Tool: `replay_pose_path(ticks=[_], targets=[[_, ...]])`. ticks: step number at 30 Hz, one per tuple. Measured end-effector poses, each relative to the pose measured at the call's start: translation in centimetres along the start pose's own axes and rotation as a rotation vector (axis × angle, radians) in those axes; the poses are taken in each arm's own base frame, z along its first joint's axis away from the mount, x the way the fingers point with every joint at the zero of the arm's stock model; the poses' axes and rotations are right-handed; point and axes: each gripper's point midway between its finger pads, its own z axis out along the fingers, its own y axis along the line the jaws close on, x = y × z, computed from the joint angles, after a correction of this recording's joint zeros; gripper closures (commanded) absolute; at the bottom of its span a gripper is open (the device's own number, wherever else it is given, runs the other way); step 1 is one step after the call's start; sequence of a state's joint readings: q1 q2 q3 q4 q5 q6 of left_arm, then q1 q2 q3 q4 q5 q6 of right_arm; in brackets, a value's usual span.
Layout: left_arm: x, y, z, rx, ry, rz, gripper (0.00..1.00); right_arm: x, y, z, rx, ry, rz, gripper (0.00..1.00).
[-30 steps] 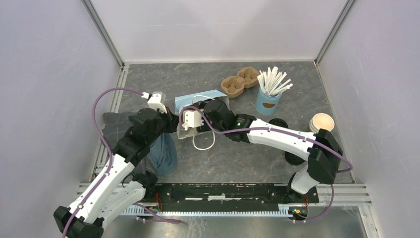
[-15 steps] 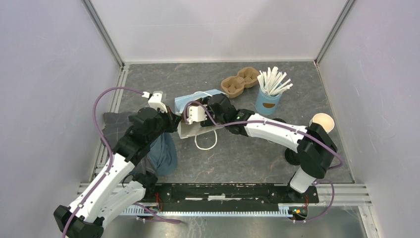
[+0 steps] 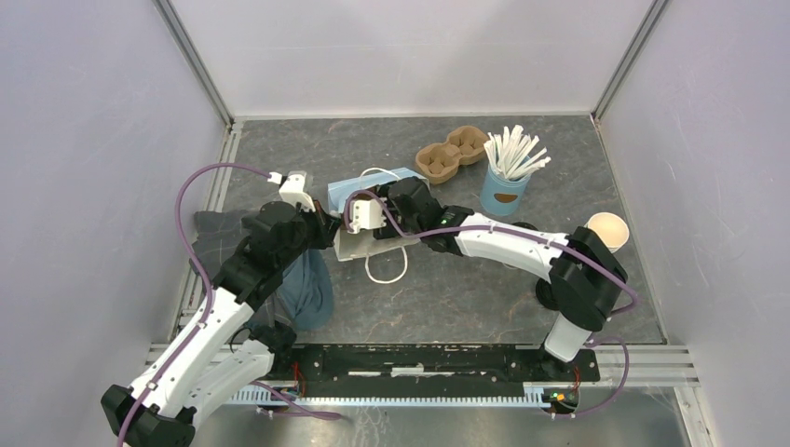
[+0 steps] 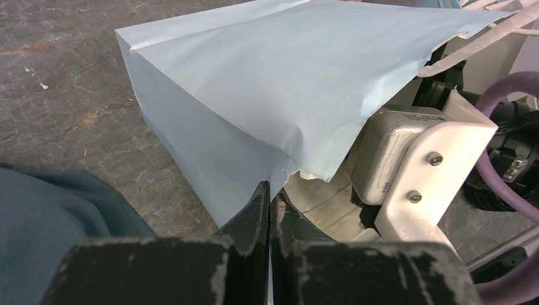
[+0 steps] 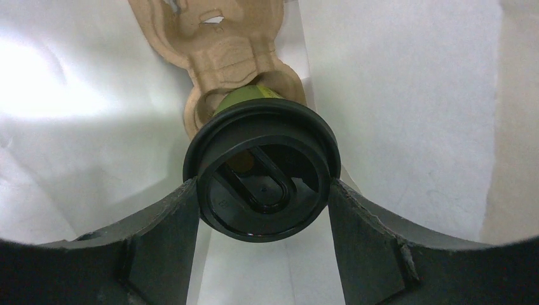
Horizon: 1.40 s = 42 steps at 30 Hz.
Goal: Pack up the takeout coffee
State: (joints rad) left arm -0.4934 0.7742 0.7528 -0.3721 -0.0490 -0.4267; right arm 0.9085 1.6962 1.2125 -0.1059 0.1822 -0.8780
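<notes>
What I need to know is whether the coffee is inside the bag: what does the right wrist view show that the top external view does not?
Only the right wrist view: the takeout coffee, its black lid clamped between the fingers of the right gripper, with a brown pulp carrier beyond it. Only the top external view: the stick cup, a second carrier and a lidless cup. Both: the blue bag, its white inside in the wrist view, its outside from above.

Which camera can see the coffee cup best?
The right wrist camera: the cup with its black lid fills the middle, held by the right gripper, inside the bag, at a brown carrier. The top camera shows only the bag and the right arm covering it. The left wrist camera shows the bag's outside, no cup.
</notes>
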Motion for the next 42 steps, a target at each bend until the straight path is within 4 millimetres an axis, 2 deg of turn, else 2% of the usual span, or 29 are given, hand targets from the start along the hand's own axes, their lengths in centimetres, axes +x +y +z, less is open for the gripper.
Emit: replay_pose_path(ticks=[9,18,28,32,42], targets=[[0.0,0.0,0.1,-0.003,0.005,0.000,0.98,-0.6,-0.6,1.2,0.049,-0.031,0.022,0.53],[-0.3,-0.2,0.0,-0.013,0.025,0.002,0.98,-0.6,-0.3,1.9,0.051,-0.041,0.059,0.51],[-3.0,-2.0,-0.5,0.017,0.028,-0.010,0.98,-0.8,0.1,1.5,0.007,-0.031,0.115,0.50],[-3.0,-2.9,-0.7,0.052,0.043,-0.027,0.98,-0.6,0.3,0.8,-0.010,-0.020,0.131,0.49],[-2.5,-5.7,-1.0,0.155,0.094,-0.035,0.98,0.0,1.0,-2.8,-0.074,0.019,0.200,0.48]])
